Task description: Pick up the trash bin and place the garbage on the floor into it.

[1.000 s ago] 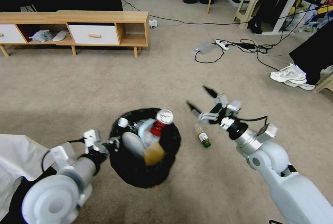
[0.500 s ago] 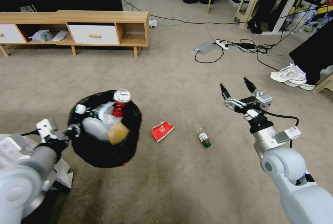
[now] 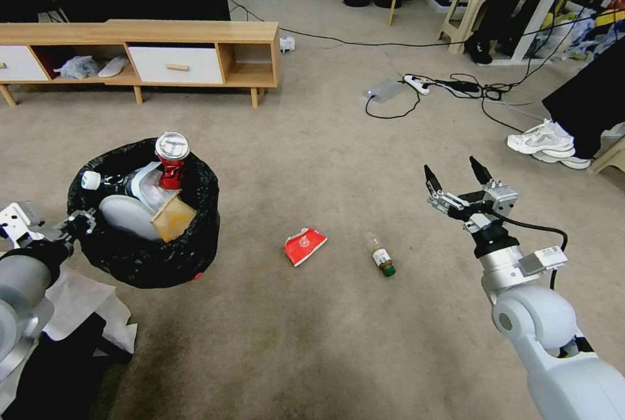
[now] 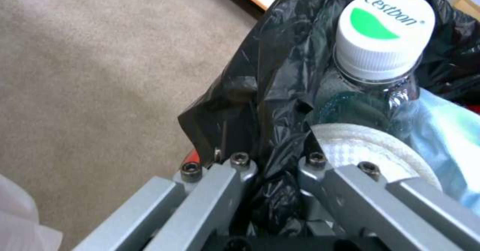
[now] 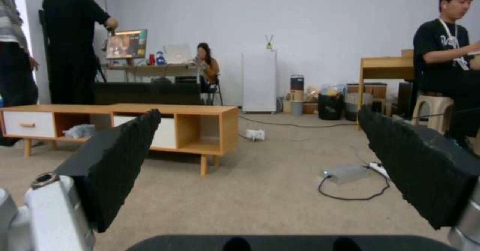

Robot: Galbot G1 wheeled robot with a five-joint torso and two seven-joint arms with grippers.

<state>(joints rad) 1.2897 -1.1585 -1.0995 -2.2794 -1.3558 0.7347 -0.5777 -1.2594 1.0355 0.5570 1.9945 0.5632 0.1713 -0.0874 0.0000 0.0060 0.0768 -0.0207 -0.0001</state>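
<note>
The trash bin (image 3: 146, 247), lined with a crinkled black bag, is at the left of the head view. My left gripper (image 3: 77, 221) is shut on its rim; in the left wrist view the left gripper (image 4: 275, 168) pinches the black bag (image 4: 280, 93). Inside the bin lie a crushed red can (image 3: 172, 161), a white-capped bottle (image 4: 382, 30), a white piece and a brown box (image 3: 172, 218). On the floor (image 3: 338, 159) lie a flattened red carton (image 3: 305, 245) and a small bottle (image 3: 381, 256). My right gripper (image 3: 456, 179) hangs open to the right of that bottle, its pads (image 5: 115, 157) wide apart.
A low wooden cabinet (image 3: 163, 49) stands at the back left. A grey power brick (image 3: 385, 90) with black cables and white sneakers (image 3: 545, 141) lie at the back right. White paper (image 3: 78, 296) lies by my left arm. Carpet stretches between the bin and the carton.
My left arm has swung the trash bin leftwards, uncovering the red carton. My right gripper has moved right, away from the small bottle, still open.
</note>
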